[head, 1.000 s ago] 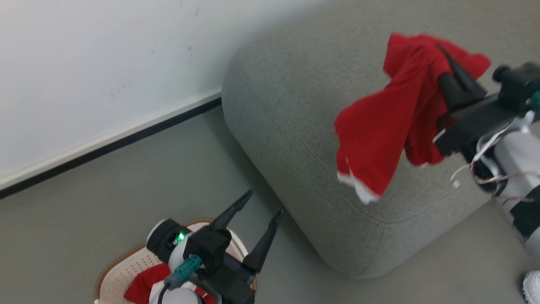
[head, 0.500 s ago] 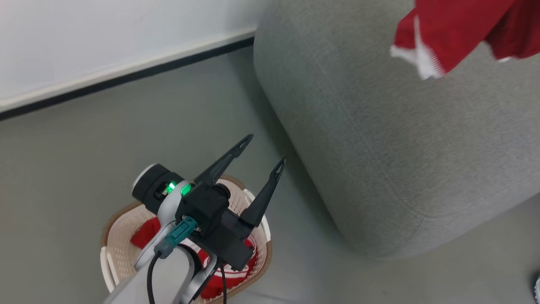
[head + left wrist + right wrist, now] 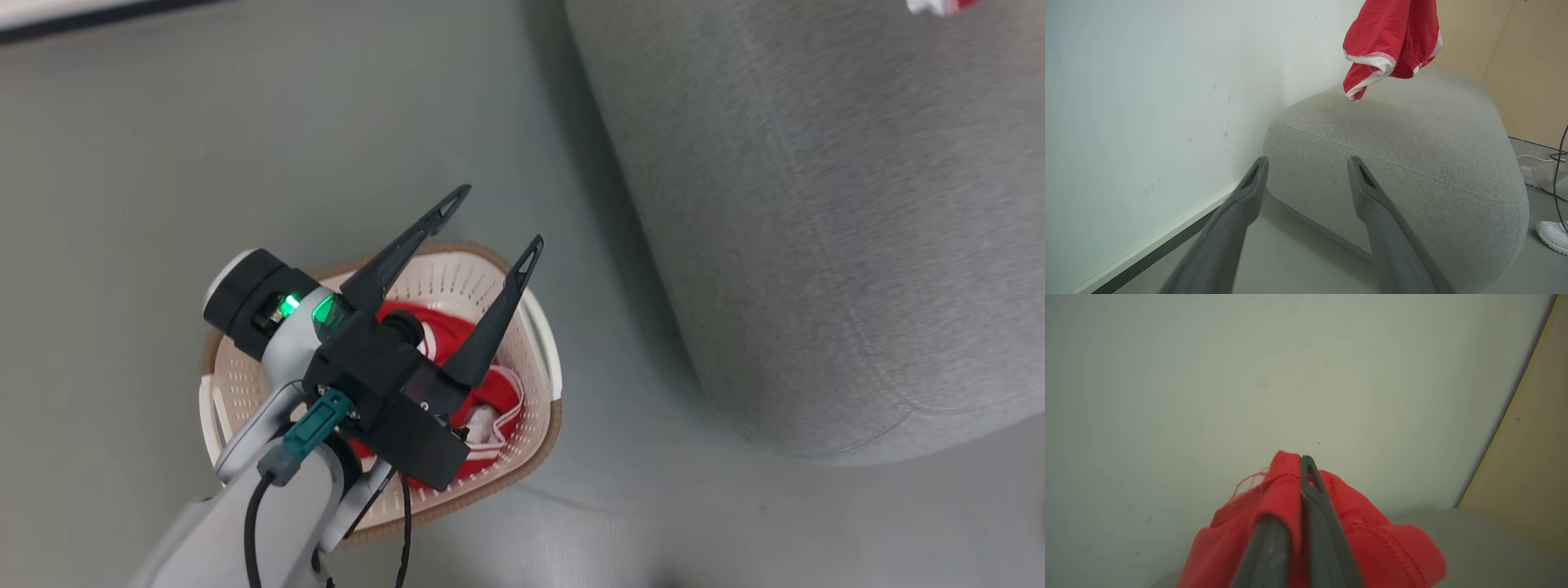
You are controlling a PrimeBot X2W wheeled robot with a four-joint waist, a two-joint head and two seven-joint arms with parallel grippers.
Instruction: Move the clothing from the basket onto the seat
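So, basket (image 3: 237,384): cream-white and perforated with a brown rim. It stands on the grey floor (image 3: 245,122) near the rounded corner of the seat (image 3: 816,245), not touching it.
Clothing (image 3: 437,331): red with white trim, bunched inside the basket and partly hidden by the left arm.
Left gripper (image 3: 498,217): hovers above the basket. Its two dark fingers are spread wide with nothing between them, and the tips reach past the basket's far rim.
Left wrist view: the spread fingers frame the seat's corner and a strip of floor beside the white wall (image 3: 1147,81).
Right gripper (image 3: 1299,469): fingers pressed together on a red garment (image 3: 1396,547). The cloth is folded over one finger and bulges out on both sides.
Red garment, placing: it hangs in the air over the seat, its white-edged hems lowest. Whether the lowest hem touches the upholstery cannot be told. In the head view a scrap of white hem shows at the top edge, over the seat.
Seat: grey woven fabric, much bigger than the basket, with a stitched seam running round below its top.
Beyond the seat: a white shoe (image 3: 1553,234) on the floor, a dark cable (image 3: 1557,163) near it, and a tan panel (image 3: 1527,61) behind.
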